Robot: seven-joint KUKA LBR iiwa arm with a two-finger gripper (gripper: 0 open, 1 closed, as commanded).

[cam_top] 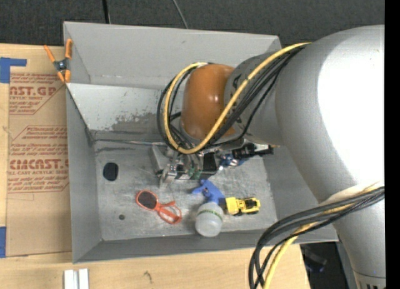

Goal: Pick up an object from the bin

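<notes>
My gripper (167,169) hangs below the orange dome, near the middle of the bin floor. Just in front of it and slightly left lie red-framed toy glasses (158,206), flat on the floor. To its right and nearer the front sits a blue plastic piece (207,189), touching a white rounded bottle (209,219). Nothing shows in the gripper's grasp.
A yellow toy vehicle (242,205) lies right of the bottle near the front wall. A small black round thing (110,171) rests alone at the left of the floor. The arm and its cables cover the bin's right and back parts.
</notes>
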